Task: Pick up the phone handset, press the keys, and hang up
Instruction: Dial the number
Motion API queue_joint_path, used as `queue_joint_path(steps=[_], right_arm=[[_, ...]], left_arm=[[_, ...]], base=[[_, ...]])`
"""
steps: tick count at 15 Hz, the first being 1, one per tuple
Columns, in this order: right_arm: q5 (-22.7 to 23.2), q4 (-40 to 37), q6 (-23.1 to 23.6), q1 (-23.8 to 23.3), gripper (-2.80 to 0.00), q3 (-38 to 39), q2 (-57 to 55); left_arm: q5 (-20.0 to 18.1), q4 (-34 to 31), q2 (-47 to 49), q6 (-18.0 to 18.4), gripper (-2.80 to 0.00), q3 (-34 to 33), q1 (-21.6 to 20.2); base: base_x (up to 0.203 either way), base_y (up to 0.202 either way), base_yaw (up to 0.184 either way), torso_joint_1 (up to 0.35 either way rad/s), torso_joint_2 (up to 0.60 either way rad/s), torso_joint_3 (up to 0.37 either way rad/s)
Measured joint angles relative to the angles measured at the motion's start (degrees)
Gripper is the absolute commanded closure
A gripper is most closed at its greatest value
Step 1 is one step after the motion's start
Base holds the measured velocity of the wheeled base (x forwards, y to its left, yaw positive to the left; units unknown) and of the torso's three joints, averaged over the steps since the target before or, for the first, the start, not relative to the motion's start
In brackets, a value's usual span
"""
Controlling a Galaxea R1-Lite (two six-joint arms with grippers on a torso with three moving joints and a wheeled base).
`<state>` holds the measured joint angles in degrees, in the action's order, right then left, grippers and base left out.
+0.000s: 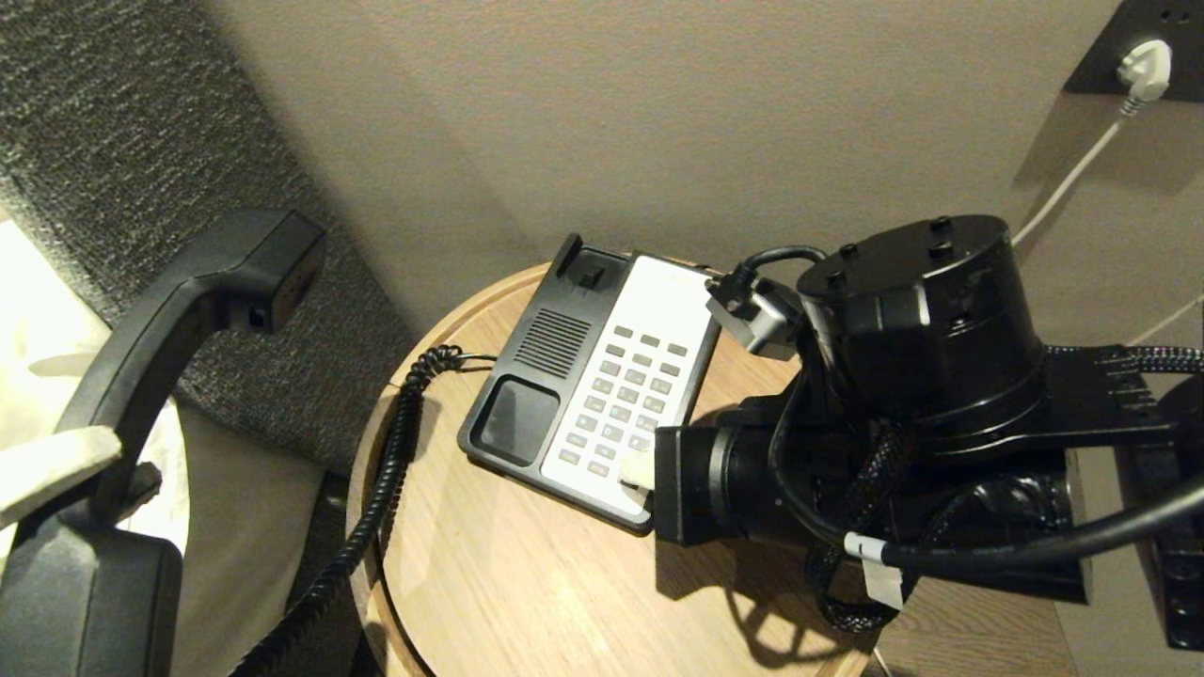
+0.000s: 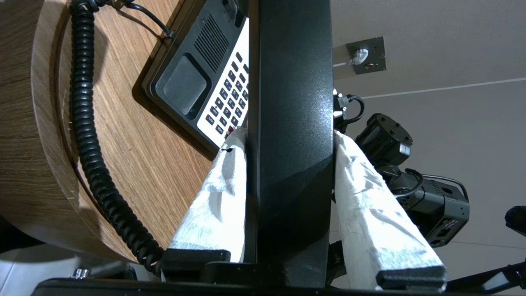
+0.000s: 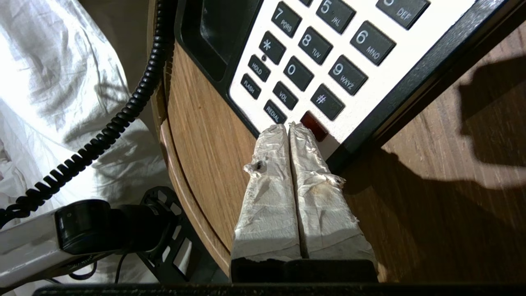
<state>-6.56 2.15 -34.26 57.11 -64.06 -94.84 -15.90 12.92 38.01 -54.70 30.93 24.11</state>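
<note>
Two grippers are at work around a small round wooden table (image 1: 489, 564) set against a beige wall. Off to the left, clear of the table and raised above the white bedding (image 3: 53, 94), the left gripper (image 2: 289, 139) has its white-wrapped fingers (image 2: 218, 197) clamped on either side of the phone handset (image 1: 179, 329), gripping its long black middle so that one blocky end juts up and to the right. A black coiled cord (image 1: 386, 470) runs from below the handset up over the table's left edge and across to the left side of the phone base (image 1: 593, 376). The base lies flat on the tabletop, its black left half showing the empty cradle and a speaker grille, its white right half carrying rows of grey keys (image 3: 320, 45). To the right, the right gripper (image 3: 289, 127) reaches in low over the table from the right, its two wrapped fingers (image 3: 267, 185) pressed together into a single point. That tip rests at the near corner of the keypad, just beside a small red key (image 3: 314, 125) and the one marked redial. High on the wall at far right, a white plug (image 1: 1146, 70) sits in a dark socket.
</note>
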Motion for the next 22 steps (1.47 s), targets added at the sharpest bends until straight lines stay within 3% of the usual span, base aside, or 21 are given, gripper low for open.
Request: queue_joint_path(steps=[6,11,22], right_arm=[[-1.1,-0.9,0.8,-0.3,0.00,0.3,-0.1],[-3.7,-3.2,1.2,-3.6,0.00,3.1,4.1],[-0.7,-2.2,0.8,-1.1,0.00,0.0,2.1]], left_arm=[[-0.1,0.0,0.0,0.0,0.00,0.0,0.0],[0.0,0.0,0.1,0.1,0.00,-0.3,0.0],[-0.7,0.0,-0.3,0.1,0.00,-1.0,0.0]], base=[[0.000,0.000,0.000,0.000,0.00,0.000],[0.000,0.000,0.000,0.000,0.00,0.000],[0.000,0.000,0.000,0.000,0.00,0.000]])
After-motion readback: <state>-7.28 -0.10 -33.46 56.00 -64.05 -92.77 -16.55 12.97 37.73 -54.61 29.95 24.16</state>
